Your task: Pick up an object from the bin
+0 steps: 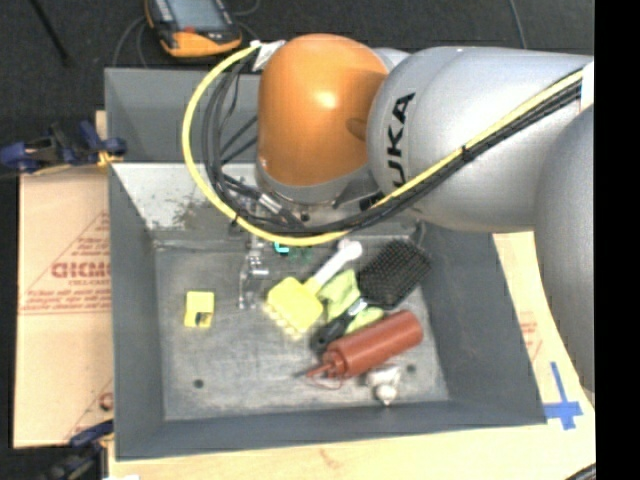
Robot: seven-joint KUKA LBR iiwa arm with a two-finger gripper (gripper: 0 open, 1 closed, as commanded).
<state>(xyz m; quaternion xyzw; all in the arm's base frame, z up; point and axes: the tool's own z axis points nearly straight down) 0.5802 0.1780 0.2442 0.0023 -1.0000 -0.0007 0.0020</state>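
Block [294, 305], yellow, standing square

The orange cover [315, 108] on the arm [480, 138] hides the back of the bin [135, 318], the green thing [342, 290] lies half hidden beside the yellow brush [293, 305], and the little white thing [385, 392] is too small to name.

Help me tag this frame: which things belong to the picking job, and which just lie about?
Job: gripper, bin, yellow block, yellow brush, black hairbrush, red bottle.
Lying about: orange handheld device outside the bin.
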